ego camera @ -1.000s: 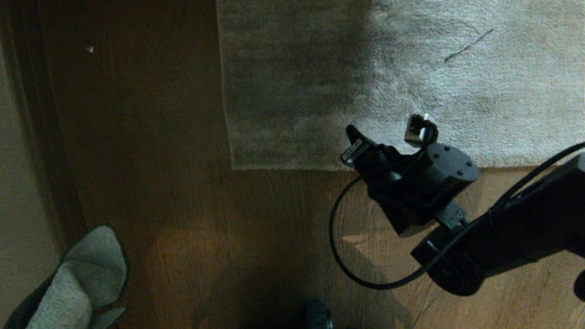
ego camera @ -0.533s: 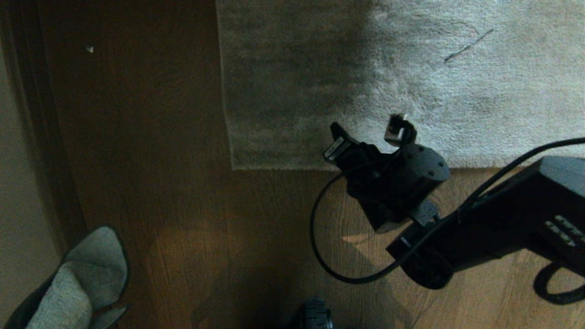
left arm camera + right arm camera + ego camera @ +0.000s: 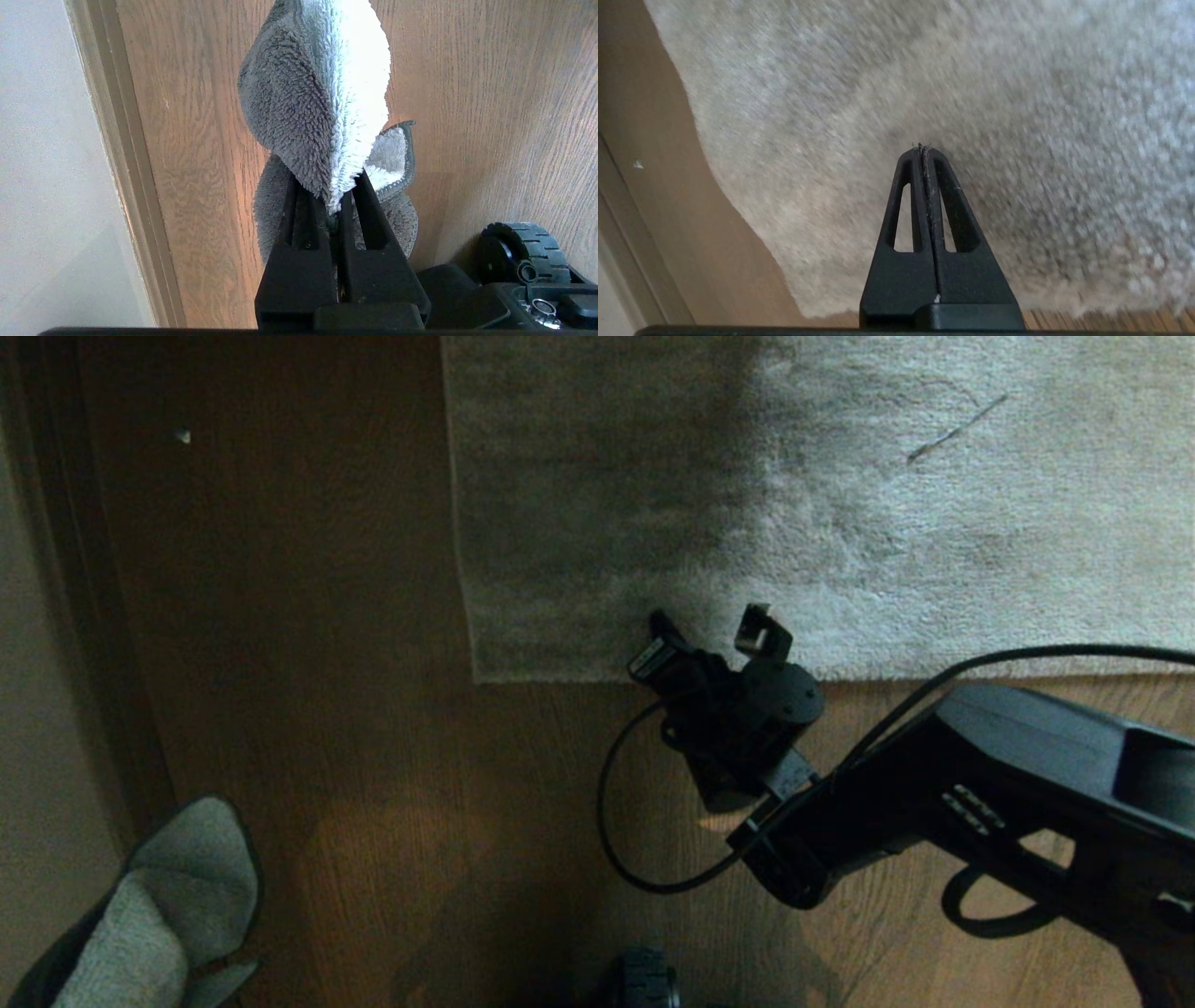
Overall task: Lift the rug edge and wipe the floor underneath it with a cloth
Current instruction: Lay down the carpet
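The grey-beige rug (image 3: 840,523) lies flat on the dark wooden floor (image 3: 327,756). Its rug edge (image 3: 579,679) runs straight to a square corner (image 3: 476,679). My right arm's wrist (image 3: 738,709) hangs over that edge, right of the corner. In the right wrist view my right gripper (image 3: 924,147) is shut and empty, pointing at the rug pile (image 3: 1017,116) just inside the edge; whether it touches I cannot tell. My left gripper (image 3: 334,191) is shut on the fuzzy grey cloth (image 3: 317,93), which hangs over the floor (image 3: 490,116). The cloth (image 3: 159,905) shows at the bottom left of the head view.
A wall and skirting board (image 3: 37,709) run along the left; the skirting board (image 3: 121,163) also shows beside the cloth. My base's wheel (image 3: 644,985) sits at the bottom middle, and the wheel (image 3: 523,247) appears next to the left gripper. A white speck (image 3: 183,436) lies on the floor.
My right arm has swung left and sunk lower, bringing its wrist from over the rug's right part toward the near edge by the corner. The cloth and the rug have not moved.
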Available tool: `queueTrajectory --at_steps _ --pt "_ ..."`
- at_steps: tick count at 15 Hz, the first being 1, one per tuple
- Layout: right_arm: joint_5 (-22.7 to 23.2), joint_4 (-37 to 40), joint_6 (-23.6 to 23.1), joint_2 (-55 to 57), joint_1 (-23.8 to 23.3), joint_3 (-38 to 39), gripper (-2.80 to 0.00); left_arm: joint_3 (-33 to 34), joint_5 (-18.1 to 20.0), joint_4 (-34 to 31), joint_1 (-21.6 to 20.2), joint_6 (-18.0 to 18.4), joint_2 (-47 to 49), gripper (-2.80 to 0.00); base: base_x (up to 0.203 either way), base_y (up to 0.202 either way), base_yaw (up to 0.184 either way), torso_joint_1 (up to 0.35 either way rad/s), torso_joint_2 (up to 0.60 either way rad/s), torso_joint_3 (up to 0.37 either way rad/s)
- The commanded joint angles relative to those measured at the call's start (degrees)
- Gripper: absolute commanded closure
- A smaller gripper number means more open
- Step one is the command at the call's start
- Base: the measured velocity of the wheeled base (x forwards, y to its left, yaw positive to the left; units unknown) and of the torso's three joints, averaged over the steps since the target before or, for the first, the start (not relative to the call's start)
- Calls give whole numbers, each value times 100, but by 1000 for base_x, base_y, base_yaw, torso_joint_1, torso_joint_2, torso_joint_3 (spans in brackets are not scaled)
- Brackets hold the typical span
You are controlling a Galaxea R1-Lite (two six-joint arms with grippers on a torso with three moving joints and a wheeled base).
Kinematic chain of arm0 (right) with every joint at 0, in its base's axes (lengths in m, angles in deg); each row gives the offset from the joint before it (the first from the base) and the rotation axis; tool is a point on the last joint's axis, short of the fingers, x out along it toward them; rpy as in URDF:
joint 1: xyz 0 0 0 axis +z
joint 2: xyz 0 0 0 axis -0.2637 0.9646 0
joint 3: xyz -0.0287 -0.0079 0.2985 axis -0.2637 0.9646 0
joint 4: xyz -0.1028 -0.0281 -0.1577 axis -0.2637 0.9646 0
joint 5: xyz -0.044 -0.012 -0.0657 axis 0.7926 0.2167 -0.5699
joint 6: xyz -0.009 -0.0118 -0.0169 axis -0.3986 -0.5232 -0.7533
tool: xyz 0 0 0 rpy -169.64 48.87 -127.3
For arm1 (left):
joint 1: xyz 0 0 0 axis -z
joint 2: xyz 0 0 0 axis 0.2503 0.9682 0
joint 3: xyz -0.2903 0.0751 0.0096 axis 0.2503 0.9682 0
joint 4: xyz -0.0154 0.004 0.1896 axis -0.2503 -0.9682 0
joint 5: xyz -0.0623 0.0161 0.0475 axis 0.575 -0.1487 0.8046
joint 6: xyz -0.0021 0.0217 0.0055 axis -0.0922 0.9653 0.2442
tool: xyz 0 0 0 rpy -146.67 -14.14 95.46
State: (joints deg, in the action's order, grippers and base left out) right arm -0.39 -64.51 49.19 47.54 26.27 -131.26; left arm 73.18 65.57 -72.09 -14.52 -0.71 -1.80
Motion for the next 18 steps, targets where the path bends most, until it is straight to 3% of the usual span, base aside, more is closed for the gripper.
queueTrajectory --at_steps 1,5,11,18 --pt "-14 -278 3 89 1 2 0 -1 -3 3 2 0 -2 0 0 0 0 0 0 0" --pt "4 -278 -51 -368 10 348 0 -1 -3 3 -3 0 -2 0 0 0 0 0 0 0" --pt "-35 -278 -66 -954 107 2027 0 7 -3 3 2 0 -2 0 0 0 0 0 0 0" --pt "-155 -278 4 -642 -41 2052 0 -1 -3 3 2 0 -2 0 0 0 0 0 0 0"
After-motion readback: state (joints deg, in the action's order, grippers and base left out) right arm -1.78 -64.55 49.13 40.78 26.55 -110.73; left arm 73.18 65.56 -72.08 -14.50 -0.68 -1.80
